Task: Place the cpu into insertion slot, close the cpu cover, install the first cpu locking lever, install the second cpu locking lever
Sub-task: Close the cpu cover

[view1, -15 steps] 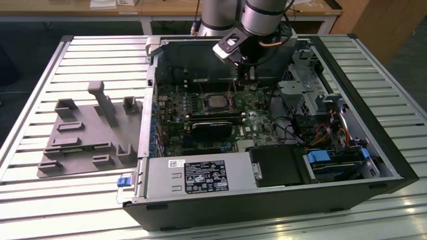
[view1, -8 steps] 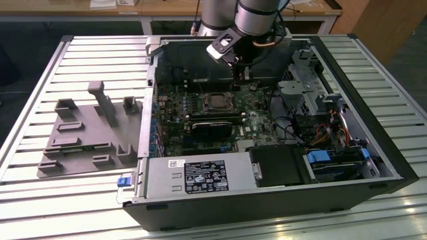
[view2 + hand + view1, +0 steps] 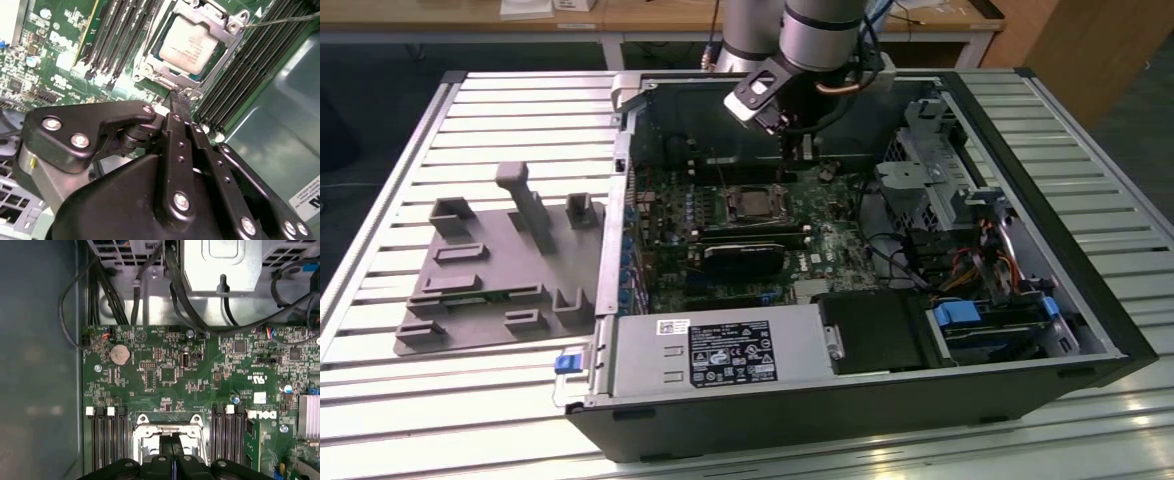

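Your end effector (image 3: 176,99) has its fingers pressed together, with the tip right at the edge of the cpu cover (image 3: 172,80). You can see the cpu (image 3: 191,42) seated in the insertion slot (image 3: 736,205) on the green board, the cover's frame lying around it. A thin lever rod (image 3: 280,20) sticks out past one corner. The open computer case (image 3: 854,420) rests on the slatted counter (image 3: 520,120).

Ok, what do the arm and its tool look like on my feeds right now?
The arm is smooth silver-grey tubing. A black-and-white block sits at its wrist, with thin cables beside it. The tool is matte black: rounded plates, flat link bars and narrow fingers, all dotted with silver screw heads.
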You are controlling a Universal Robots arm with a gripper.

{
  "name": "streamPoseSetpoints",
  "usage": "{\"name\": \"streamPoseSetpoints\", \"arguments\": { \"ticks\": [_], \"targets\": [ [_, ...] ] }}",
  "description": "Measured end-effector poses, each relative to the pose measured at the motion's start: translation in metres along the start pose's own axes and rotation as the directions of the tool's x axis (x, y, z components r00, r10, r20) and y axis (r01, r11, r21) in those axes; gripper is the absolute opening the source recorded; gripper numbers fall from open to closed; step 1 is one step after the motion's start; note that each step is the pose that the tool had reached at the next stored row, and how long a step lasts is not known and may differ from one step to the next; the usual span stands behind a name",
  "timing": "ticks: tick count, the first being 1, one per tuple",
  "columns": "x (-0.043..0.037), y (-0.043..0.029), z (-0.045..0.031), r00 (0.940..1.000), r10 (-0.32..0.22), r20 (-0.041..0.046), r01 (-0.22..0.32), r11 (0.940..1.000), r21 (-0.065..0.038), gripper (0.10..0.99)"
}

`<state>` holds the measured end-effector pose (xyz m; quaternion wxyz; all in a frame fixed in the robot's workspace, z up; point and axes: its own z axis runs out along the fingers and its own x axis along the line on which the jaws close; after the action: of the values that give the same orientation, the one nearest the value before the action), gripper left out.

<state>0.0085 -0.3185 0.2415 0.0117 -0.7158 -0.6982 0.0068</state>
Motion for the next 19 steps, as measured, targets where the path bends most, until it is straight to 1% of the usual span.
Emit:
{"name": "streamPoseSetpoints", "arguments": {
  "ticks": [2, 3, 4, 8, 19],
  "targets": [
    [-0.0001, -0.0046, 0.0007, 1.0000, 0.000, -0.0009, 0.000, 0.9997, -0.025, 0.102],
    [-0.0002, -0.0075, 0.0011, 1.0000, 0.000, -0.0010, 0.000, 0.9995, -0.033, 0.102],
    [-0.0003, -0.0104, 0.0015, 1.0000, 0.000, -0.0010, 0.000, 0.9993, -0.036, 0.102],
    [-0.0006, -0.0196, 0.0036, 1.0000, 0.000, -0.0010, 0.000, 0.9992, -0.039, 0.102],
    [-0.0026, -0.0377, 0.0110, 1.0000, 0.000, -0.0009, 0.000, 0.9992, -0.039, 0.102]
  ]
}}
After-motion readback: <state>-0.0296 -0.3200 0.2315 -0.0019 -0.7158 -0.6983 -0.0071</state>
